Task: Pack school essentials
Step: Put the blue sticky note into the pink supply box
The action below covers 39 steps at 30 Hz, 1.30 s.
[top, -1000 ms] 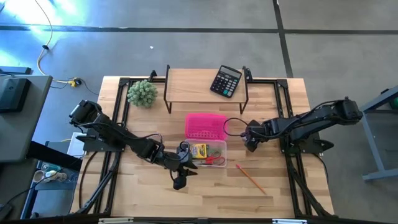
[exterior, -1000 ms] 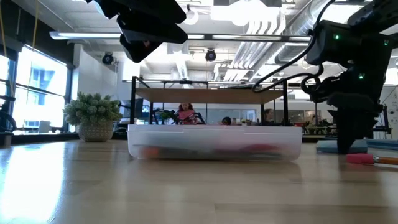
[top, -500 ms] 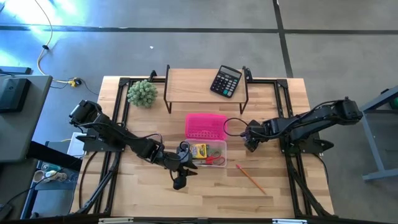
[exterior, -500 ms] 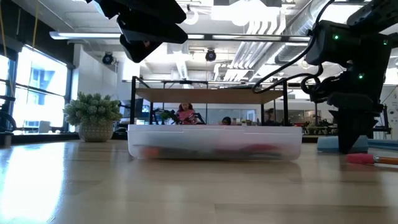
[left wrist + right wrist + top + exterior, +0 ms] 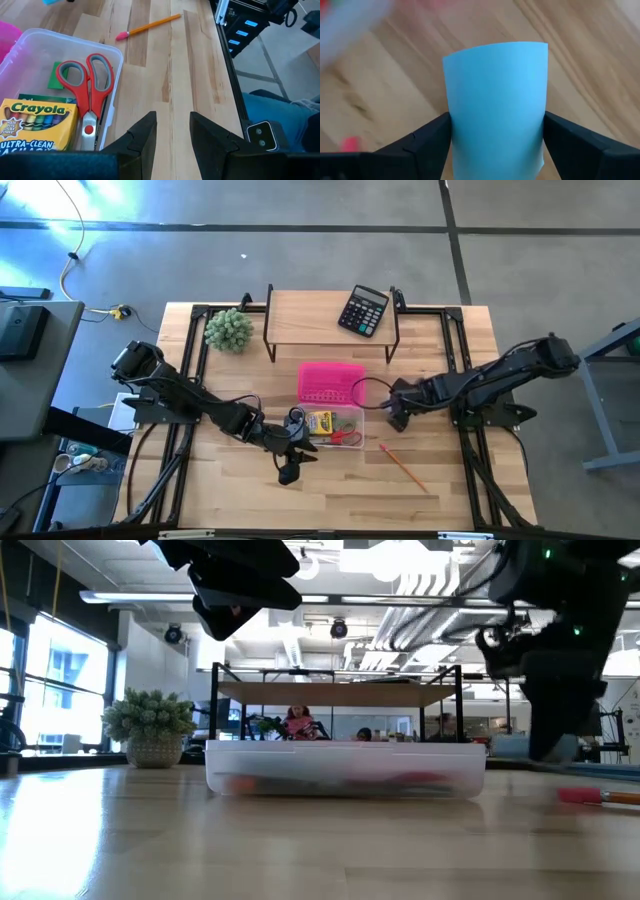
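A clear plastic box (image 5: 336,426) sits mid-table and holds the yellow-green crayon box (image 5: 36,129), the red-handled scissors (image 5: 86,89) and the green eraser (image 5: 59,76). The orange pencil (image 5: 403,466) lies on the table to the box's right. My right gripper (image 5: 397,414) hovers just right of the box, shut on the light-blue notepad (image 5: 495,102). My left gripper (image 5: 172,134) is open above bare wood at the box's near left corner. I do not make out the wooden stick. My right gripper pinches the light-blue notepad between its two fingers (image 5: 427,145), one on each side edge (image 5: 451,122). The pad bows between them, its free edge (image 5: 495,46) curved. It looks lifted off the table; the wrist view does not show how far back it reaches.
A pink basket-like lid (image 5: 330,383) lies just behind the clear box. A wooden shelf (image 5: 330,315) at the far edge carries the black calculator (image 5: 363,310); the fuzzy green plant (image 5: 229,329) stands at the far left. Bare wood lies along the near edge.
My right gripper has carried the notepad off the table and a little toward the table's left and near edge, closer to the clear box. The notepad, which lay on the wood a second ago, now rides between the fingers.
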Each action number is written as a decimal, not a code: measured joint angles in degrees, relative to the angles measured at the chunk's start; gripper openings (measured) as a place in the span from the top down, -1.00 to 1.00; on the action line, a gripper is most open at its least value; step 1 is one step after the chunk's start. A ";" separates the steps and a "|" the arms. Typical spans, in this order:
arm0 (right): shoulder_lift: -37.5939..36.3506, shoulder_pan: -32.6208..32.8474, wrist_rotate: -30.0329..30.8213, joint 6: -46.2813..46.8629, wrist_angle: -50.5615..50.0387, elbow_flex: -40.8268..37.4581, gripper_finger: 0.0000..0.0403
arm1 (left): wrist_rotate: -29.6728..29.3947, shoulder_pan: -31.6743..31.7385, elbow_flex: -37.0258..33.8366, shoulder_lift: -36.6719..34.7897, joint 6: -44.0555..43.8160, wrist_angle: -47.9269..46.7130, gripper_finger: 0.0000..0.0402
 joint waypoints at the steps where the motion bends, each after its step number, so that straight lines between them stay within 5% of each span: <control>1: 0.00 0.77 0.93 0.03 0.04 0.87 -0.42 | -0.01 0.00 0.00 0.00 0.00 0.00 0.47; 10: 2.38 5.23 6.92 -3.46 -0.03 10.28 -0.42 | 0.00 0.00 0.00 0.00 0.00 0.00 0.47; 26: 27.40 8.71 6.43 -20.46 -3.71 34.84 -0.42 | 0.01 0.02 0.00 0.00 0.00 0.37 0.47; 39: 33.38 9.28 4.29 -24.59 -2.97 38.51 -0.42 | 0.10 0.00 0.00 0.00 0.00 0.37 0.47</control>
